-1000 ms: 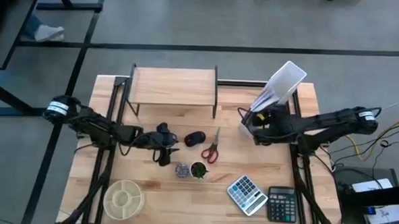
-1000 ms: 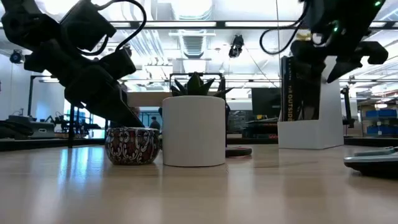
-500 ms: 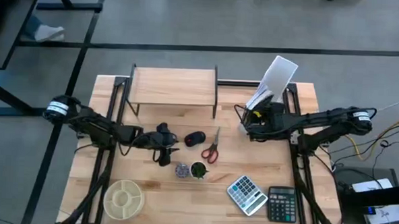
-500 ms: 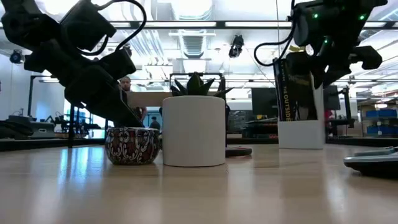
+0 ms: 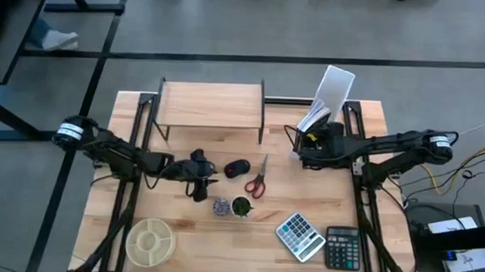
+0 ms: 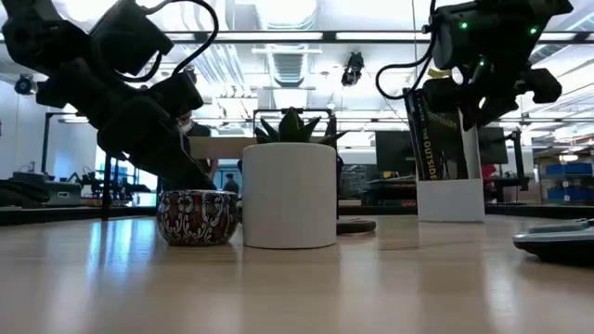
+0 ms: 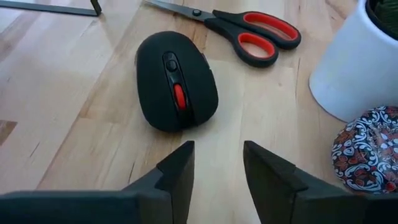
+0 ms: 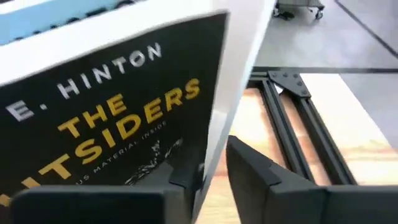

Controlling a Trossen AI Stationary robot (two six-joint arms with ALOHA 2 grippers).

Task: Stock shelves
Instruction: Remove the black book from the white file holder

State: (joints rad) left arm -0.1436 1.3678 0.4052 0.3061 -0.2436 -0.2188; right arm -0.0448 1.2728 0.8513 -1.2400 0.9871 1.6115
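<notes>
High view, shelves (image 5: 212, 105) at table's back, well apart from right claw (image 5: 301, 144)

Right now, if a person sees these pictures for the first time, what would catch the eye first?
Probably the right gripper at the white file holder on the table's far right, its fingers closed on the holder's wall beside a book, The Outsiders. Next, the empty shelf at the far edge. Then the left gripper, open just short of a black mouse near red scissors.
</notes>
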